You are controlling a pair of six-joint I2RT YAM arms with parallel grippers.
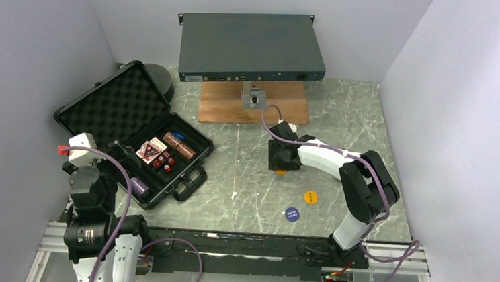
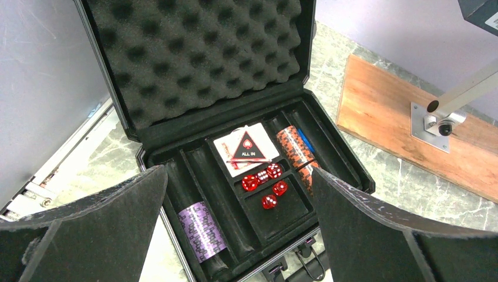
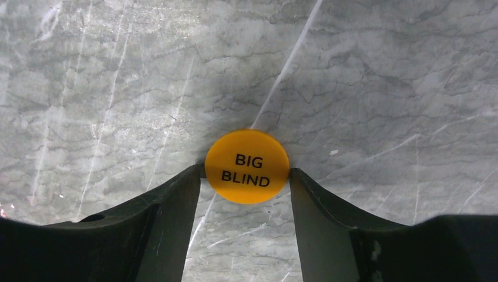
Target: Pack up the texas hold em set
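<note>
While low, right tool (image 3: 244, 173) around button (image 3: 247, 166)

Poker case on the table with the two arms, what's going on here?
The robot is packing a poker set. Its right gripper is closing on an orange BIG BLIND button over the marble table. The left gripper hovers open above the open case, which already holds purple chips, red dice and an ALL IN card. Another orange disc and a blue disc lie on the table.
</note>
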